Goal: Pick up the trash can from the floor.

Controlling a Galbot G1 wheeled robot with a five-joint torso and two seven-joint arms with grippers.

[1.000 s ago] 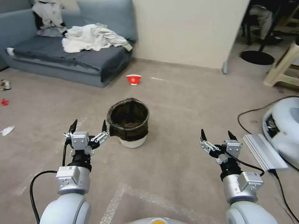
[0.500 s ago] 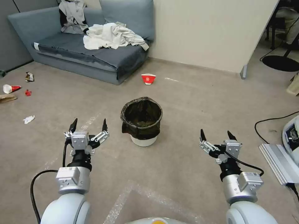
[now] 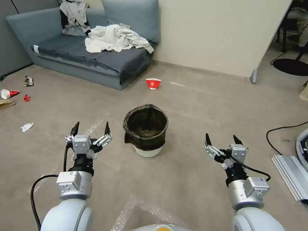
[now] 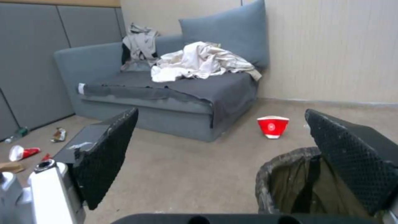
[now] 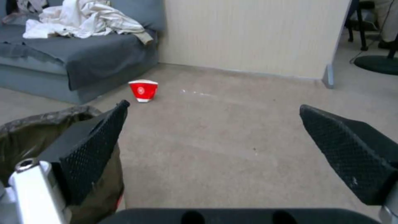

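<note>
White round trash can [image 3: 146, 134], crinkled dark liner, matte beige floor [image 3: 192, 112]

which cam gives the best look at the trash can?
Head view: the whole trash can stands on the floor, rim and white base visible. Left wrist view catches part of its rim; right wrist view shows one bagged side.

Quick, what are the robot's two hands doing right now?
Left gripper: open, holding nothing, left of the trash can.
Right gripper: open, holding nothing, right of it.
</note>
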